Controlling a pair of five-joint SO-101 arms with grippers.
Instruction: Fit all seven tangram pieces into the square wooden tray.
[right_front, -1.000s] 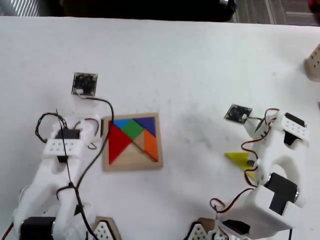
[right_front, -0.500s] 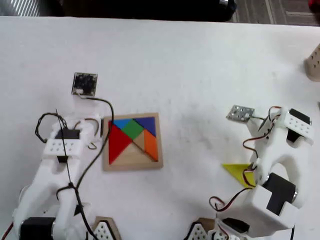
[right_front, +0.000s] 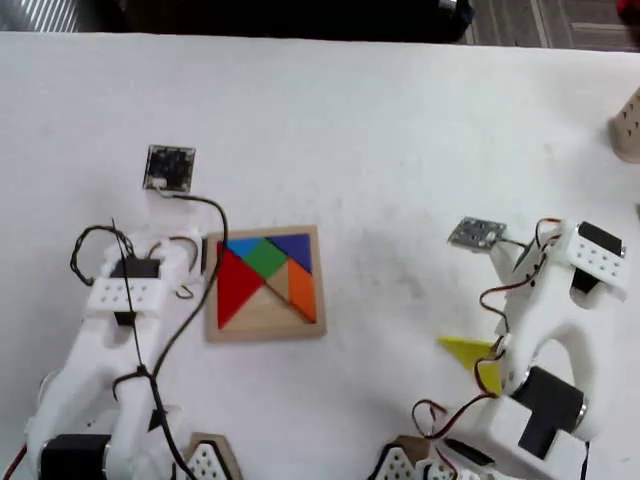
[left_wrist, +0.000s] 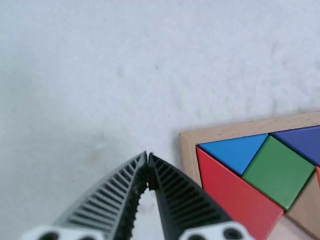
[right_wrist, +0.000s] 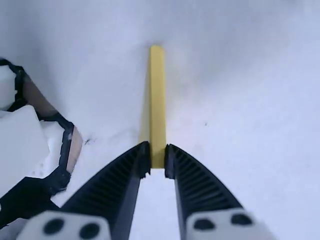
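Note:
The square wooden tray (right_front: 266, 322) lies left of the table's centre. It holds red (right_front: 235, 283), light blue, green (right_front: 266, 258), dark blue and orange (right_front: 302, 286) pieces, with bare wood along its near side. My left gripper (right_front: 203, 256) rests shut and holding nothing just off the tray's far-left corner (left_wrist: 186, 142), its tips (left_wrist: 148, 157) over the white table. At the right front, my right gripper (right_wrist: 157, 159) is shut on the yellow triangle (right_front: 462, 350), which stands edge-on between the fingers (right_wrist: 157, 105).
Two small circuit boards on cables are mounted on the arms, one on the left arm (right_front: 170, 167) and one on the right arm (right_front: 474, 233). Perforated wooden blocks sit at the front edge (right_front: 208, 459) and the right edge (right_front: 627, 125). Open white table lies between tray and yellow triangle.
The right arm has drawn back toward the table's front, carrying the yellow triangle nearer and slightly left. The board beside it shifted with its cable. The left arm is unmoved.

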